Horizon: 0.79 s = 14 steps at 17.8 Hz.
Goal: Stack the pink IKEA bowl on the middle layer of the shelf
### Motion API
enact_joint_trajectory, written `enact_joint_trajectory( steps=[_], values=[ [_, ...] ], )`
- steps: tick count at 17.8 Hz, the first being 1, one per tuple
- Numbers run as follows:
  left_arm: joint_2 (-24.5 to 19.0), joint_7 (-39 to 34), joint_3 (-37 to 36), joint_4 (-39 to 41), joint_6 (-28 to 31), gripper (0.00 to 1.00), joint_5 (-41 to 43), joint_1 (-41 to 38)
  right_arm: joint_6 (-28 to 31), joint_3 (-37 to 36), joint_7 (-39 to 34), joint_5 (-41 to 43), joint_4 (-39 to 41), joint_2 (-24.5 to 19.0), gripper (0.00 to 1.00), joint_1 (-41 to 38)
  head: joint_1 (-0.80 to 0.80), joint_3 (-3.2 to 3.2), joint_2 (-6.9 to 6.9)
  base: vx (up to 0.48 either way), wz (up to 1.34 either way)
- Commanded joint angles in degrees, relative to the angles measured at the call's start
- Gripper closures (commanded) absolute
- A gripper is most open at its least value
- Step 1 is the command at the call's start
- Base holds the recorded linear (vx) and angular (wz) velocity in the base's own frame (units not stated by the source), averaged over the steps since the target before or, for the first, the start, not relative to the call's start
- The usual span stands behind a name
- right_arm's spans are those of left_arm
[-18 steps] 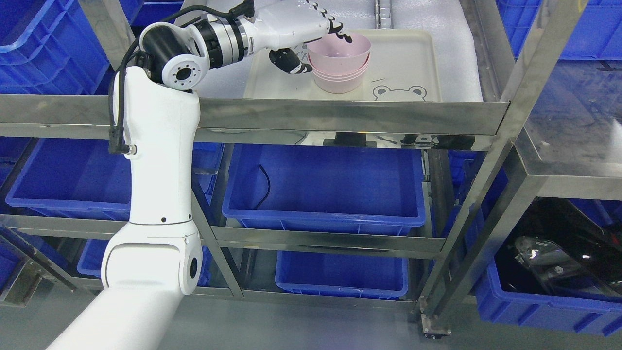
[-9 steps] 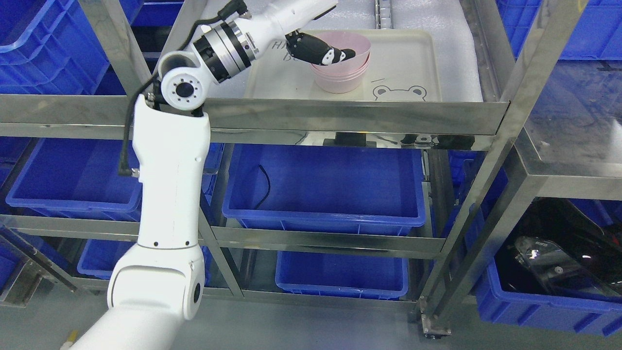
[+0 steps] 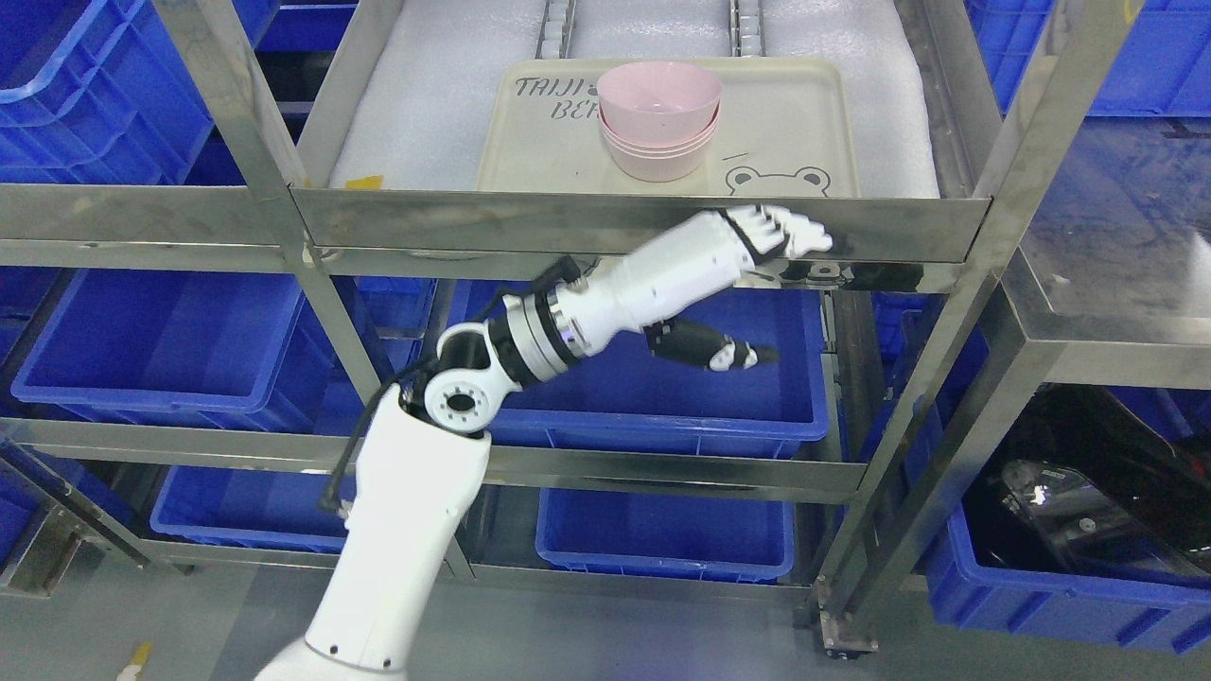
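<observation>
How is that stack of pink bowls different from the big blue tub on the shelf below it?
The stack of pale pink round plastic bowls is small and rounded; the deep blue rectangular plastic bin is far larger, with straight sides. The bowls sit on a cream tray on the padded shelf; the bin rests directly on the metal rack a level lower. The bowls show unobstructed; the robot's white left hand and forearm cross in front of the bin. Both are open-topped and look empty.

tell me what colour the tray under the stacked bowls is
Cream, with a bear face printed on it; the tray shows in the head view.
</observation>
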State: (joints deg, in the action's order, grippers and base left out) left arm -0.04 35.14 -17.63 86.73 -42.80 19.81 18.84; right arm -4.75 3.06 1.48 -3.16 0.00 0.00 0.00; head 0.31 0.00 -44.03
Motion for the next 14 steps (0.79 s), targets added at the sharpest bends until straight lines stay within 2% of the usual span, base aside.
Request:
enact_joint_trajectory(
  steps=[1,3,6,8,12,14],
  values=[
    [-0.96,-0.77,-4.02,3.9,-2.2,0.16,-1.18,-18.12,0.01,0.01,0.02,0.0,1.0,1.0,0.0,-1.32,0.0,0.0,0.0,0.0,0.0],
    [-0.96,-3.21,1.6,1.27,-2.2,0.11,-1.79,-22.86,0.01,0.01,0.02,0.0,1.0,1.0,0.0,-1.32,0.0,0.0,0.0,0.0,0.0],
    [-0.96,-15.75,7.59,-3.3,-1.6,0.08,-3.63,-24.64,0.01,0.01,0.02,0.0,1.0,1.0,0.0,-1.32,0.0,0.0,0.0,0.0,0.0],
    [-0.96,-23.59,10.41,-5.86,2.69,0.07,-6.44,-24.73,0.01,0.01,0.02,0.0,1.0,1.0,0.0,-1.32,0.0,0.0,0.0,0.0,0.0],
    [-0.96,-24.76,14.72,-6.57,15.78,0.02,-16.54,-25.17,0.01,0.01,0.02,0.0,1.0,1.0,0.0,-1.32,0.0,0.0,0.0,0.0,0.0],
    [-0.96,-25.03,16.56,-7.62,17.39,0.01,-17.44,-25.26,0.01,0.01,0.02,0.0,1.0,1.0,0.0,-1.32,0.0,0.0,0.0,0.0,0.0]
  ],
)
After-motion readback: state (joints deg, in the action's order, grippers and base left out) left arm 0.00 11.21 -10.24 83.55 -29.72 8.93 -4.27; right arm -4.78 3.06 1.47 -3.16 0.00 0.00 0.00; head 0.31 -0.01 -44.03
